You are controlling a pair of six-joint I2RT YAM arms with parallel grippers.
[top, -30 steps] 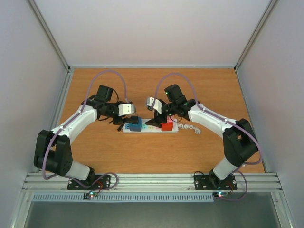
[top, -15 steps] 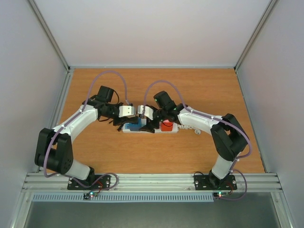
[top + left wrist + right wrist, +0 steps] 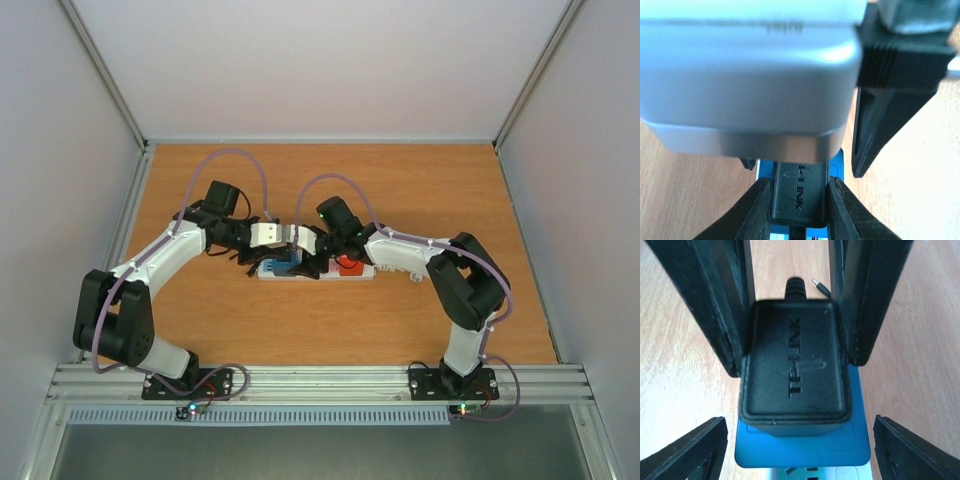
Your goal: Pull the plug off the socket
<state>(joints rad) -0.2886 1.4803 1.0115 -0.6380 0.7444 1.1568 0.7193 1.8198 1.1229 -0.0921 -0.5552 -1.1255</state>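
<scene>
Not off yet — plug (image 3: 795, 370), black TP-LINK block, seated square in the blue outlet face (image 3: 805, 454) towards the left end of the socket (image 3: 268, 272). No gap visible between block and face from the right wrist view, so calling it fully in.

Socket lying flat mid-table (image 3: 300, 330), long axis left to right. Curly cord (image 3: 400, 272) trailing off the right end, red face (image 3: 350, 266) further along the strip.

Left gripper (image 3: 800, 192): closed down on the plug, fingers (image 3: 757, 210) pressed against both long sides of the block. Reads as a firm hold, no daylight on either side.

Right gripper (image 3: 799, 440): wide open, holding nothing. Own fingers (image 3: 695, 460) splayed well out to either side of the blue face, not touching strip or plug. Parked nose to nose with the left wrist over the same spot.

Status, as a guess: approach done, grasp on the plug done. Left to do: pin the strip, then lift the plug straight up out of the outlet. Pinning is presumably the right gripper's job, either clamping across the body or pressing down. Roughly halfway.

Risk: without a hold-down, expect the whole strip to come up with the plug. Also tight quarters — two wrists almost touching, so watch for a clash on the pull.
</scene>
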